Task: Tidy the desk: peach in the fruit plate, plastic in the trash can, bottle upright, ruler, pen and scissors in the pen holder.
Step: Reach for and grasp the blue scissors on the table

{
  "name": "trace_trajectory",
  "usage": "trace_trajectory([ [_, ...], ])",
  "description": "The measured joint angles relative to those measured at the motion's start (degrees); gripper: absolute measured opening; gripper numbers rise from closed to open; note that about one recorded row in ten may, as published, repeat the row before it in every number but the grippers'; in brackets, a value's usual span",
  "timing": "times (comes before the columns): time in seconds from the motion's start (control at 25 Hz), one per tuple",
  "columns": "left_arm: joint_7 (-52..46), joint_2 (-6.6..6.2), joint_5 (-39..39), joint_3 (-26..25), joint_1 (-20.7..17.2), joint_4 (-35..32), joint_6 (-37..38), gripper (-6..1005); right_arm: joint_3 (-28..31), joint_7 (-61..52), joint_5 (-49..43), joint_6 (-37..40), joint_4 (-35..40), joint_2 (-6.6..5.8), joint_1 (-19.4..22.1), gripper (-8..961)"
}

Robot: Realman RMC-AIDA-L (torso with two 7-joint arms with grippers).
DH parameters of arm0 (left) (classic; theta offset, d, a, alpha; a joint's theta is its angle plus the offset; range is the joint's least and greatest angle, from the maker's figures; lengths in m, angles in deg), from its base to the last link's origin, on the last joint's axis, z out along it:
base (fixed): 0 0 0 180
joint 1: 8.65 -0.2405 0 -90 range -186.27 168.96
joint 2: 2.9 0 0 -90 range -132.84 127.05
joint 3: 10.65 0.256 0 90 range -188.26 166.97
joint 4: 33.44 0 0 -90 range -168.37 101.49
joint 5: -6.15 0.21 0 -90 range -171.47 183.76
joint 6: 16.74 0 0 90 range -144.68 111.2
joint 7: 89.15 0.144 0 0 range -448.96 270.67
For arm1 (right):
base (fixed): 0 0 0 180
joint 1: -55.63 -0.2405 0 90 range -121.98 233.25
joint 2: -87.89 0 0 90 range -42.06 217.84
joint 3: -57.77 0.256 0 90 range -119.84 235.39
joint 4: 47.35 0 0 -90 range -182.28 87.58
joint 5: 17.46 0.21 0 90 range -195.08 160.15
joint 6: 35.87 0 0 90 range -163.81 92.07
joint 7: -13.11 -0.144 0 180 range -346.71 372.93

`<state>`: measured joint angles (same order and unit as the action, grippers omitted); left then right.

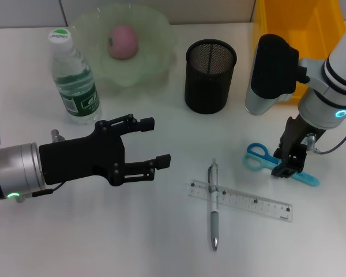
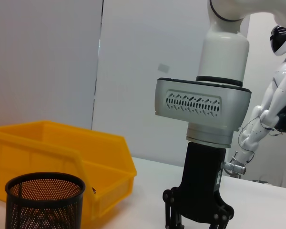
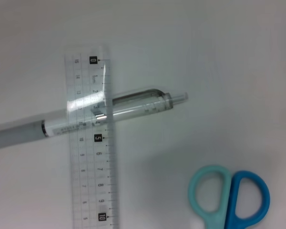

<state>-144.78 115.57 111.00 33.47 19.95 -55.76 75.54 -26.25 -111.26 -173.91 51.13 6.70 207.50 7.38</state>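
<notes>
The right pincer (image 1: 289, 163) is down on the scissors (image 1: 264, 159) lying on the surface (image 1: 104, 242), seemingly clamping the blades; next, lift them into the pen holder (image 1: 210, 75); left pincer (image 1: 151, 143) hovers apart.

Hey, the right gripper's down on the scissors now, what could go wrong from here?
The right gripper sits over the blades of the scissors, not the handles, so they might pivot or slip when lifted. The pen lies crossed with the ruler close by; dragging the scissors may knock both. The pen holder has a narrow mouth, so a tilted drop might catch its rim.
</notes>
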Motion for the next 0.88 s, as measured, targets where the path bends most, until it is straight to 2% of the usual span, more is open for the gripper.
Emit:
trace_trajectory([
  [0.88, 0.5, 0.09, 0.0, 0.0, 0.0, 0.2, 0.0, 829, 0.0, 0.2, 0.0, -0.7, -0.6, 0.0, 0.0, 381],
])
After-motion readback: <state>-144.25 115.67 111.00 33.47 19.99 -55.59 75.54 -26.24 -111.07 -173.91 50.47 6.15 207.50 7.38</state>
